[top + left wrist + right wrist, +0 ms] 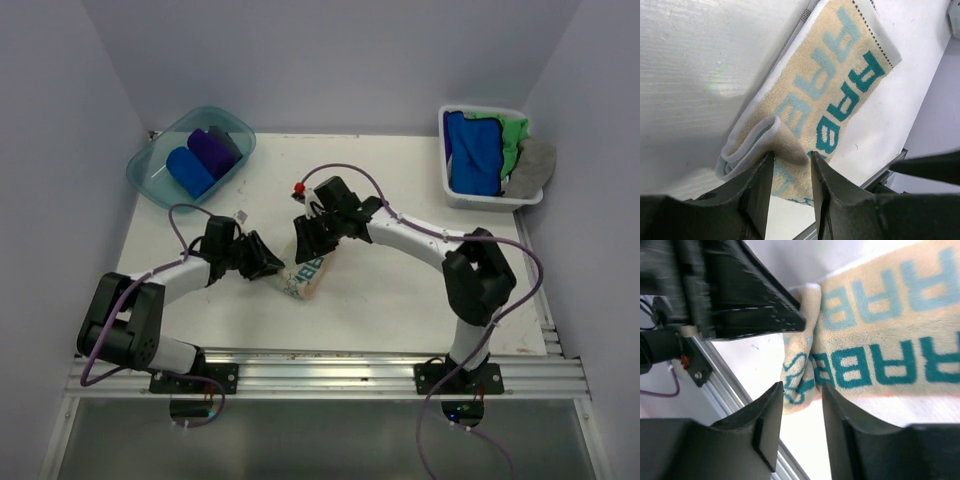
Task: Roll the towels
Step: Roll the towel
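cream towel point(305, 275): part-rolled, well apart from teal tub point(141, 172), nearer the arms | left gripper point(790, 167): jaws astride rolled end, grip unclear | right gripper point(802, 400): jaws apart, holding nothing | handling: soft, light, likely unrolls; pinch roll's end

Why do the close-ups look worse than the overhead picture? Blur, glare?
Top view: sharp, evenly lit, only soft shadows. Left wrist view: the towel is sharp, with a pale glare patch on the table. Right wrist view: towel lettering soft, the dark shape upper left smeared.
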